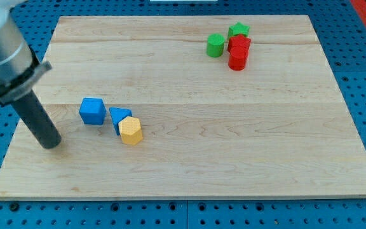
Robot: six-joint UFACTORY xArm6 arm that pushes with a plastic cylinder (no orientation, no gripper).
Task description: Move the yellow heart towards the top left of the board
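No yellow heart can be made out; the only yellow block point(131, 130) looks hexagonal and sits at the board's lower left, touching a blue triangle point(119, 117). A blue cube point(92, 110) lies just left of the triangle. My tip point(51, 142) rests on the board near its left edge, about a block's width left of and slightly below the blue cube, well left of the yellow block.
At the view's top right stands a cluster: a green cylinder point(216, 45), a green star point(238, 30), and two red blocks point(238, 43) point(237, 58). The wooden board point(189, 165) lies on a blue pegboard.
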